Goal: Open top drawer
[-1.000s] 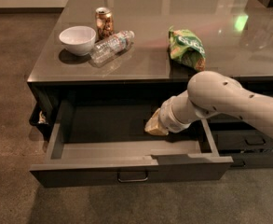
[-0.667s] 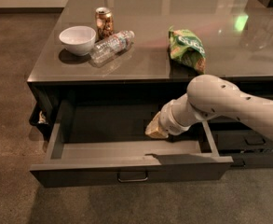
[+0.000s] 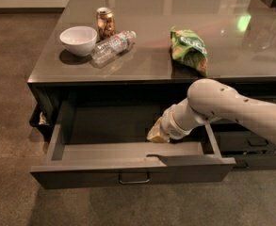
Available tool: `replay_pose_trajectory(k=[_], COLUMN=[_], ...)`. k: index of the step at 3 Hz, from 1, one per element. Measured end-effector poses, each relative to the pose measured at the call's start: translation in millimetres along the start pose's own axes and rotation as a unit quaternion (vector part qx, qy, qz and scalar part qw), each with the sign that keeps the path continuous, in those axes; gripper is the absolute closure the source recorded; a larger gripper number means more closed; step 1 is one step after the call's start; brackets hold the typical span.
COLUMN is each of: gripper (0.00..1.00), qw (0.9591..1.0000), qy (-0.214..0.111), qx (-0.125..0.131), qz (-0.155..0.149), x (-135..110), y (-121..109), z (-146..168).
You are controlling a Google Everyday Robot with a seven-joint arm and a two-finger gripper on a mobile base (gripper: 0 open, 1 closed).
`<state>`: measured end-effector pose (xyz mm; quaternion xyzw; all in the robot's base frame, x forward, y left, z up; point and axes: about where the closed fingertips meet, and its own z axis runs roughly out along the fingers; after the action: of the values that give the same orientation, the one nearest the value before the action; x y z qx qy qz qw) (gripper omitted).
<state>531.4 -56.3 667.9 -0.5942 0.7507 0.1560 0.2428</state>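
A wide, low cabinet with a glossy dark grey top [image 3: 147,60] is filling most of the camera view, standing on a brownish concrete floor [image 3: 10,79]. The top drawer [image 3: 128,169], a wide dark grey metal one with a tall flat front, is standing pulled well out from under the front edge of the cabinet top, toward the camera, and its paler grey shallow inside is lying open to view. To its right, slimmer dark drawer fronts [image 3: 250,145] are sitting shut, partly hidden.

The robot's pale grey, rounded arm [image 3: 231,109] is reaching in from the right edge, crossing over the drawer's right side wall and angling down into the drawer.

On the cabinet top, a crumpled green snack bag [image 3: 190,50] is lying right of centre. Well apart from it, on the left, a white round ceramic bowl [image 3: 78,40] is sitting upright. A clear plastic water bottle [image 3: 113,45] is lying on its side just beside the bowl, and a brown-and-gold metal drink can [image 3: 105,23] is standing upright just behind the bottle.

The gripper [image 3: 157,134], a yellowish tip at the arm's end, is hanging inside the drawer, right of its centre and near its floor. Whether it is spread or pressed together cannot be told.

A small rectangular loop handle [image 3: 134,179] is sitting at the centre of the drawer front, apart from the gripper.
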Motion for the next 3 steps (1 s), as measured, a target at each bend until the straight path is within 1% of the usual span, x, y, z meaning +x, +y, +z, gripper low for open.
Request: replay_pose_trajectory(k=[2, 3], gripper=[0.11, 0.0], qw=[0.9999, 0.9999], qy=[0.005, 0.008], qx=[-0.009, -0.009], qz=[0.005, 0.007], x=[3.2, 8.4], y=[0.6, 9.7], z=[4.1, 1.0])
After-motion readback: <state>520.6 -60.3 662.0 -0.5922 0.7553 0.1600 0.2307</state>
